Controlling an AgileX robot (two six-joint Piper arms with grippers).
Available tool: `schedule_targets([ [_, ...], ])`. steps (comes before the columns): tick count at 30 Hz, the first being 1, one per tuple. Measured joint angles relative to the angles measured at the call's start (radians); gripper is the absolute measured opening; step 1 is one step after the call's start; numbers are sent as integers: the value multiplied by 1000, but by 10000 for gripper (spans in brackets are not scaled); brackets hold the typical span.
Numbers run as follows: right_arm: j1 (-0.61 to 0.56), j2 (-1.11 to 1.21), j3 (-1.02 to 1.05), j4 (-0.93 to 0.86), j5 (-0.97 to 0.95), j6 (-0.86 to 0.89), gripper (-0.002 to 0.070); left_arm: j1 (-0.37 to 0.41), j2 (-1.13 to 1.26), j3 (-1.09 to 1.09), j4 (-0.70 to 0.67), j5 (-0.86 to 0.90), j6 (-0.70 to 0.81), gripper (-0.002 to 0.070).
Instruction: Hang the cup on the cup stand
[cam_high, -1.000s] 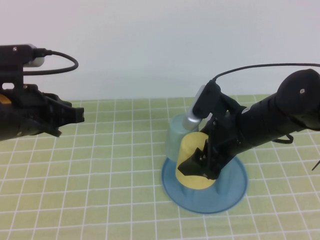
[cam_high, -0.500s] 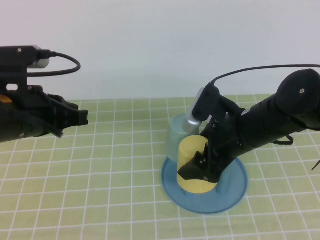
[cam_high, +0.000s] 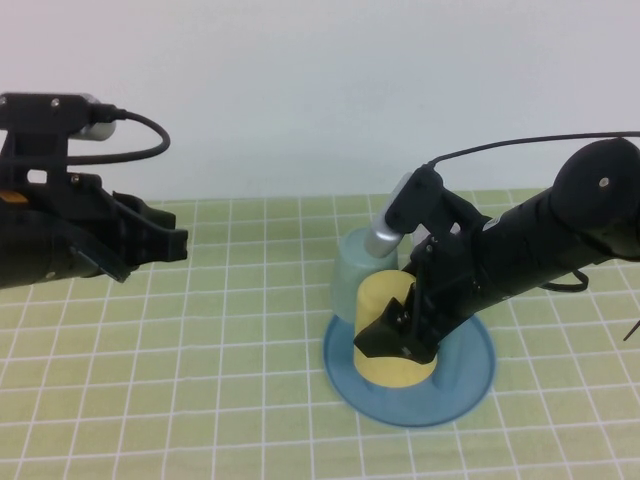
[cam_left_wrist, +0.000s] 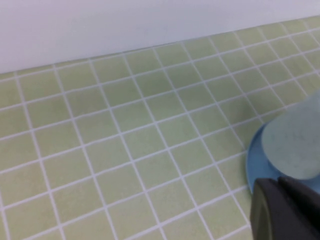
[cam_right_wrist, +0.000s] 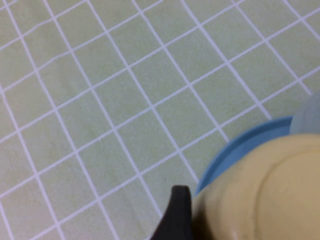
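**A:** Table, green-checked, runs wall to wall; on it the cup stand, a round blue base, sits on the robot's right side with a pale teal cup already upturned at its far edge. Where is the yellow one?

**B:** The cup stands inverted over the stand's left half, its rim low against the blue base, apparently seated on a post, though the post itself is hidden. The right gripper straddles it from the right, jaws spread wide about the cup's sides; from the right wrist view the yellow wall fills the corner beside one dark fingertip. Whether the pads touch the plastic, I cannot tell.

**A:** So how should the release be handled?

**B:** In my judgement, keep the jaws fully spread and draw back up and away along the arm's own line, so neither finger drags the cup off its post or knocks the teal cup just beside it. Sideways motion looks riskiest.

**A:** And the arms' poses?

**B:** The right arm reaches in low from the right, forearm sloping down, wrist pitched toward the stand. The left gripper hangs above the table's left side, well apart from the stand, jaws clenched on nothing.
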Motion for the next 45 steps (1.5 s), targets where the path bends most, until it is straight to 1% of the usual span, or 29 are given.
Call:
schedule_targets([
  [5, 0, 0, 0, 0, 4, 52, 651, 0, 0, 6, -62, 15, 58, 0],
  [9, 0, 0, 0, 0, 4, 66, 681, 0, 0, 7, -152, 16, 128, 0],
  [12, 0, 0, 0, 0, 13, 68, 689, 0, 0, 7, -194, 18, 166, 0],
  [16, 0, -2, 0, 0, 30, 107, 690, 0, 0, 7, -219, 16, 209, 0],
  [18, 0, -18, 0, -5, 47, 152, 673, 0, 0, 7, -238, 8, 225, 0],
  [20, 0, -39, 0, -21, 67, 195, 630, 0, 0, 7, -271, 3, 255, 0],
  [22, 0, -73, 0, -62, 88, 234, 559, 0, 0, 7, -330, 10, 319, 0],
  [25, 0, -136, 0, -167, 128, 291, 392, 0, 0, 7, -361, 19, 363, 0],
  [29, 0, -211, 0, -341, 203, 399, 120, 0, -11, 11, -370, 19, 365, 0],
  [30, 0, -227, 0, -382, 226, 433, 79, 0, -20, 14, -380, 17, 367, 0],
  [33, 0, -265, 0, -477, 300, 529, 25, 0, -73, 52, -444, -41, 420, 0],
  [36, 0, -297, 0, -536, 374, 589, 8, 0, -152, 112, -501, -117, 467, 0],
  [39, 0, -329, 10, -545, 418, 635, 4, 0, -233, 173, -560, -157, 516, 0],
  [42, 0, -376, 67, -514, 383, 658, 2, 0, -316, 230, -566, -165, 518, 0],
  [45, 0, -430, 161, -406, 271, 654, 1, -2, -377, 272, -573, -167, 529, 0],
])
